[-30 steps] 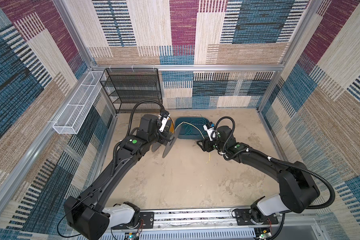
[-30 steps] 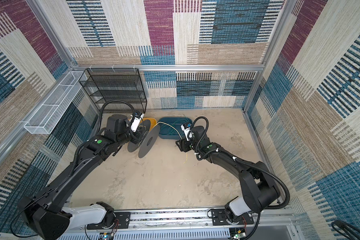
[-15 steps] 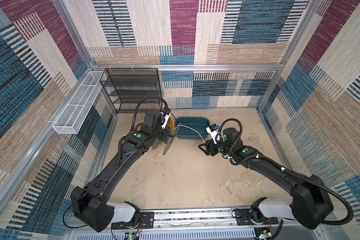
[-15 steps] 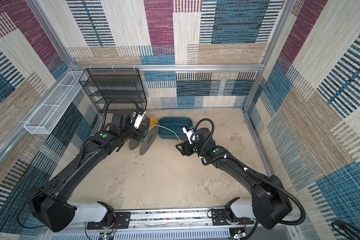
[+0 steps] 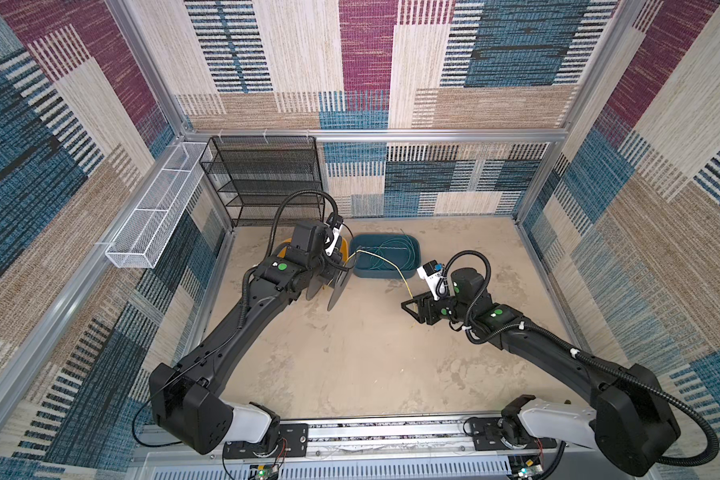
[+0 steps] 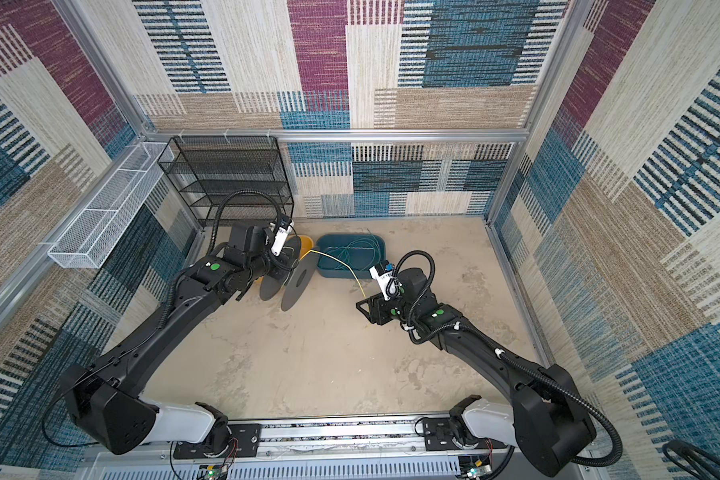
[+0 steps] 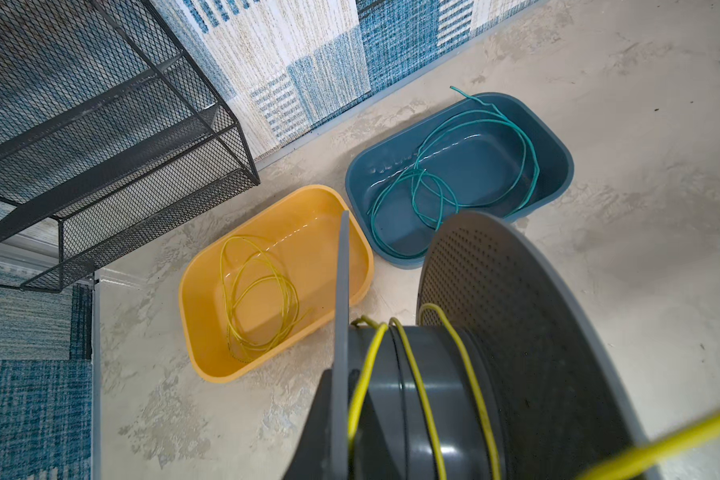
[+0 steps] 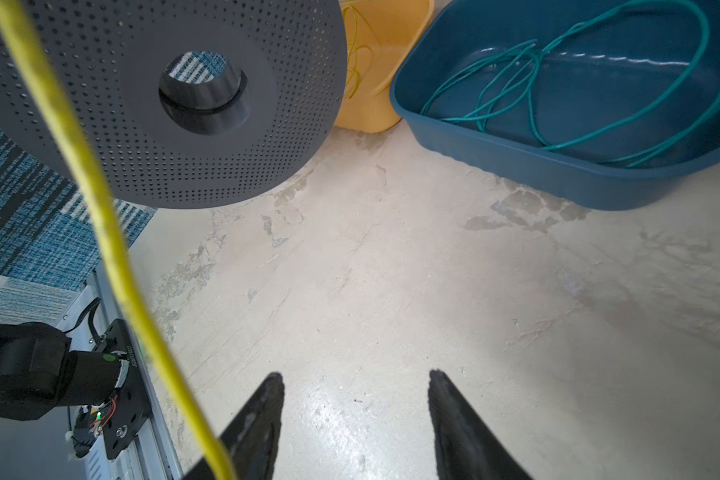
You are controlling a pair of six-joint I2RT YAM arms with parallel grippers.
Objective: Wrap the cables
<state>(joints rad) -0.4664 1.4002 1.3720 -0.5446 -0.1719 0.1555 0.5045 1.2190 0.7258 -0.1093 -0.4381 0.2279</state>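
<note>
My left gripper (image 5: pixel 327 268) is shut on a dark grey spool (image 5: pixel 336 287) and holds it off the floor near the tubs. A few turns of yellow cable (image 7: pixel 418 374) lie round the spool's hub (image 7: pixel 437 399). From there the yellow cable (image 5: pixel 385 266) stretches over the blue tub's corner toward my right gripper (image 5: pixel 409 306). In the right wrist view that gripper (image 8: pixel 356 378) is open with bare floor between its fingers, and the yellow cable (image 8: pixel 100 216) passes outside one finger (image 8: pixel 262 411). A teal cable (image 7: pixel 454 166) lies loose in the blue tub (image 7: pixel 558 137).
A yellow tub (image 7: pixel 192 332) beside the blue one holds a coil of yellow cable (image 7: pixel 258 299). A black mesh rack (image 5: pixel 267 178) stands in the back left corner, and a white wire basket (image 5: pixel 154 224) hangs on the left wall. Sandy floor (image 5: pixel 350 365) lies in front.
My right gripper has drawn back from the blue tub toward the front, the yellow cable stretching out behind it, and its jaws have narrowed a little. The spool has barely moved.
</note>
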